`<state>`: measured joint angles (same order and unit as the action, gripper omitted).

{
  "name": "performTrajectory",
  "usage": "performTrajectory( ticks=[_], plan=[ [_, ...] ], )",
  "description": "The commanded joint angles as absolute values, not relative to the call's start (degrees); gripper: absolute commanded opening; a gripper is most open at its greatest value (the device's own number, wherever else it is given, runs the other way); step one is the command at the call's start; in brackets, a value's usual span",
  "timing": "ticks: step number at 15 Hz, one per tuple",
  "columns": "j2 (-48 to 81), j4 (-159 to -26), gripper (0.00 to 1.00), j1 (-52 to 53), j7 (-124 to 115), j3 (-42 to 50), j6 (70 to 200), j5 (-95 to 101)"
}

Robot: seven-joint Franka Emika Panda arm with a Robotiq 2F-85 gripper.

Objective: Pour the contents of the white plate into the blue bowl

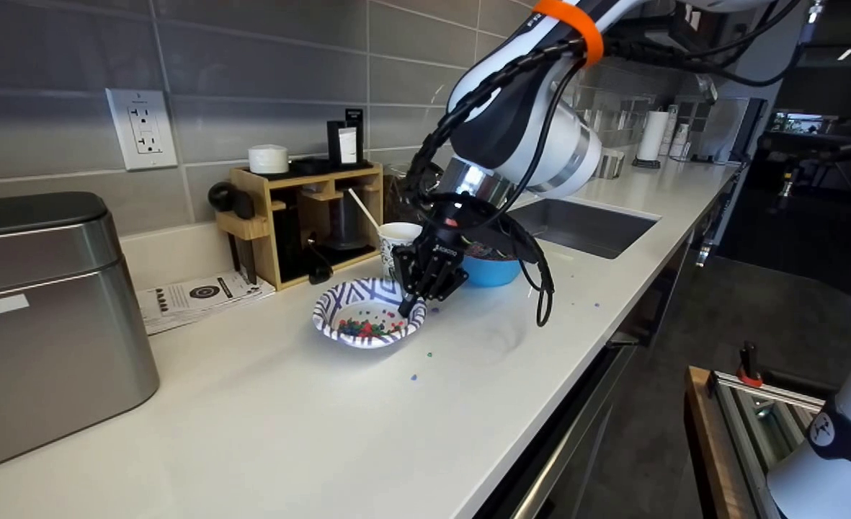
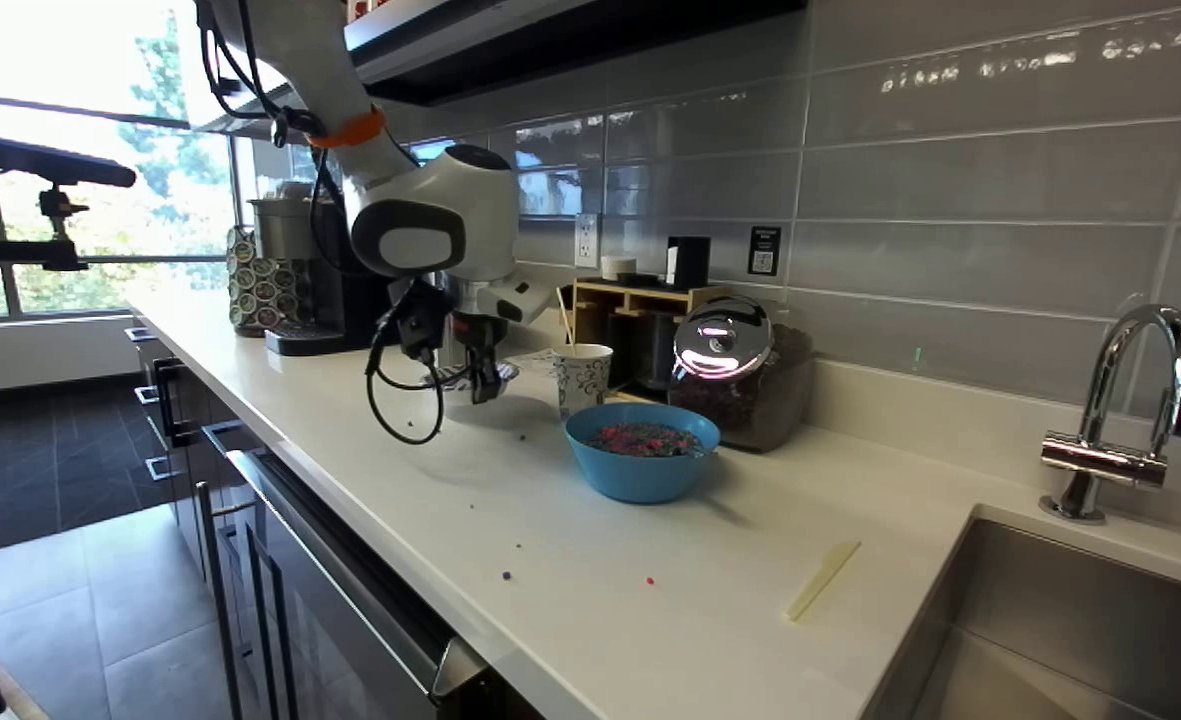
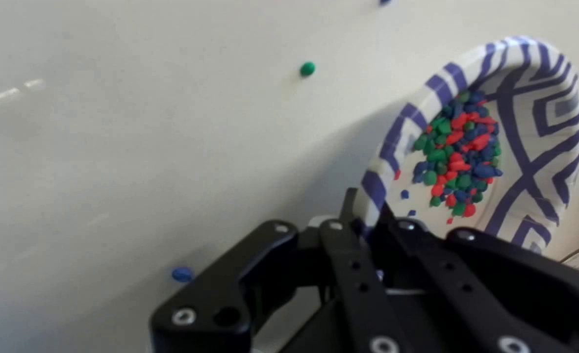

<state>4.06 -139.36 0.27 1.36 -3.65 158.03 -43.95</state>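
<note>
The white plate (image 1: 357,292), with a blue patterned rim and deep like a shallow bowl, is tilted at my gripper (image 1: 411,303). In the wrist view the gripper (image 3: 365,211) is shut on the rim of the plate (image 3: 519,162), one finger on each side. The contents (image 3: 461,157) are red, green and blue bits heaped in the plate. I cannot tell whether the plate touches the counter. The blue bowl (image 2: 640,475) stands on the counter with similar bits in it. In an exterior view the bowl (image 1: 493,274) is partly hidden behind the gripper.
A patterned cup (image 2: 583,380) with a stick stands between plate and bowl, near the wall. A jar (image 2: 775,390) is behind the bowl. A wooden organizer (image 1: 274,231) and a metal bin (image 1: 58,324) stand farther along. A pale knife (image 2: 823,582) lies near the sink (image 2: 1040,610).
</note>
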Motion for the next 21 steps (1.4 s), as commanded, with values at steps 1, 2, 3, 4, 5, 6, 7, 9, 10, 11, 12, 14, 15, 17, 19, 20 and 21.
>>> performTrajectory(
  ticks=[1,2,3,4,5,6,7,9,10,11,12,14,15,17,19,20,21],
  plan=[
    [-4.66,-144.0,0.01,0.02,-1.08,-2.58,149.82,-43.3],
    [-6.33,-144.55,0.01,-0.04,-1.81,-2.07,147.3,-42.9],
    [-8.93,-145.75,0.01,-0.2,-2.61,-1.4,144.89,-42.49],
    [-10.93,-146.39,0.01,-0.3,-3.02,-0.78,142.42,-42.41],
    [-13.76,-147.75,0.01,-0.63,-3.59,-0.07,140.17,-41.77],
    [-15.72,-148.47,0.01,-0.88,-4.09,0.49,138.57,-41.34],
    [-18.42,-149.92,0.01,-1.49,-5.22,1.09,137.29,-40.43],
    [-22.91,-151.98,0.01,-2.78,-7.14,2.15,135.13,-39.0],
    [-25.01,-153.07,0.01,-3.58,-8.31,2.5,134.74,-38.0],
    [-27.3,-154.33,0.01,-4.63,-10.02,2.68,134.87,-36.77],
    [-29.19,-155.33,0.01,-5.45,-11.26,2.86,135.33,-35.93],
    [-33.0,-157.54,0.01,-7.49,-14.11,3.24,135.02,-33.35],
    [-34.64,-158.45,0.01,-8.44,-15.12,3.6,134.49,-32.2],
    [-37.61,-159.98,0.01,-10.65,-17.79,4.04,133.81,-30.06],
    [-37.21,-157.59,0.01,-13.16,-20.69,4.76,133.21,-27.53],
    [-35.05,-157.66,0.02,-10.13,-17.68,5.12,135.5,-29.54],
    [-35.74,-157.54,0.02,-11.16,-18.56,5.35,135.36,-28.7]
  ],
)
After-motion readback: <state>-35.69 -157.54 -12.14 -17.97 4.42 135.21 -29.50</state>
